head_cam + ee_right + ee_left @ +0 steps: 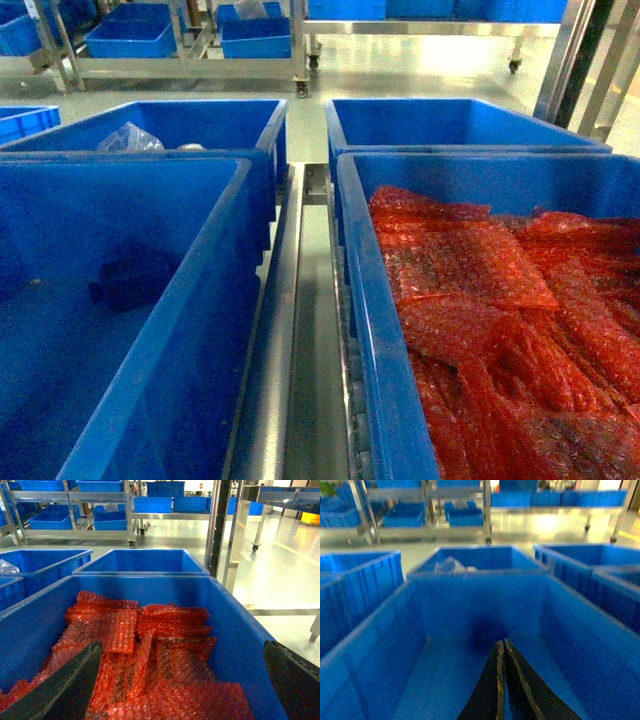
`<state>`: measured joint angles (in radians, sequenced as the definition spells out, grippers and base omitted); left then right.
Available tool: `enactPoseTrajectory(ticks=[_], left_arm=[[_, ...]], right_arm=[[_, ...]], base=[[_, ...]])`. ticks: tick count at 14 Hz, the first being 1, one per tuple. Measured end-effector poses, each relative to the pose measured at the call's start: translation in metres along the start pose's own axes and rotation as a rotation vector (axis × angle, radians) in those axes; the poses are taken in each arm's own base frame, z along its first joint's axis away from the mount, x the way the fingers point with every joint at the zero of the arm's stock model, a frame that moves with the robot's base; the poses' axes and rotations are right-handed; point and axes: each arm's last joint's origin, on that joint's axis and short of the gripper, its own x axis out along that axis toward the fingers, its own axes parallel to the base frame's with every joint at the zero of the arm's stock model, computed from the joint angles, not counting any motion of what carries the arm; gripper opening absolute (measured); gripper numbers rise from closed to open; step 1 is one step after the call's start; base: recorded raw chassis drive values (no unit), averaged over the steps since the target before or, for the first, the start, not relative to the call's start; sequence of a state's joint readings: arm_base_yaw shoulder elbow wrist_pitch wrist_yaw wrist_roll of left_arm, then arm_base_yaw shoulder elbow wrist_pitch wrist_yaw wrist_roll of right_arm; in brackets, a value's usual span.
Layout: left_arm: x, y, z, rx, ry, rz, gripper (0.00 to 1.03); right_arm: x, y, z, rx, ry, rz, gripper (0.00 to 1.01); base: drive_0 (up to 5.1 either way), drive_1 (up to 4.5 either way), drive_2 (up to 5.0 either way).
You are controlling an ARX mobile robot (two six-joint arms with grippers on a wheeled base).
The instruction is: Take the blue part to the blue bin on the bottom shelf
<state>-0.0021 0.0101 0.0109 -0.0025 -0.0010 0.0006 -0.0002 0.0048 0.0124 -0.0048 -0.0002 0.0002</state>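
Observation:
The blue part [130, 280] is a dark blue block lying on the floor of the near left blue bin [215, 300]. In the left wrist view the same part [487, 632] is a blurred dark shape just beyond my left gripper [502, 642], which is shut with nothing between its fingers and hangs above that bin's floor [445, 680]. My right gripper [182, 650] stands wide open over the near right blue bin [240, 635], above red bubble-wrap bags [165, 670]. The bins rest on the bottom shelf, whose steel centre rail [290, 350] shows between them. Neither gripper appears in the head view.
Behind are two more blue bins: the left one [200, 125] holds a clear plastic bag [128, 138], and nothing shows in the right one [440, 120]. White rollers [350, 400] line the rail. Steel racks with more blue bins [130, 40] stand across the aisle. A rack post [220, 525] rises at right.

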Motion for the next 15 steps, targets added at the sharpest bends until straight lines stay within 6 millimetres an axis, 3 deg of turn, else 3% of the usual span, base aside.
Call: enactPoseTrajectory(ticks=[9,11,13,15], left_arm=[[0.0,0.0002,-0.0001,0.0,0.002,0.001,0.02],[0.0,0.0002,-0.0001,0.0,0.002,0.001,0.19],[0.0,0.0002,-0.0001,0.0,0.002,0.001,0.47],[0.0,0.0002,-0.0001,0.0,0.002,0.001,0.66]], right_arm=[[0.0,0.0,0.0,0.0,0.0,0.0,0.98],[0.0,0.0,0.0,0.0,0.0,0.0,0.98],[0.0,0.0,0.0,0.0,0.0,0.0,0.98],[0.0,0.0,0.0,0.0,0.0,0.0,0.98]], base=[[0.0,0.0,0.0],[0.0,0.0,0.0],[0.0,0.0,0.0],[0.0,0.0,0.0]])
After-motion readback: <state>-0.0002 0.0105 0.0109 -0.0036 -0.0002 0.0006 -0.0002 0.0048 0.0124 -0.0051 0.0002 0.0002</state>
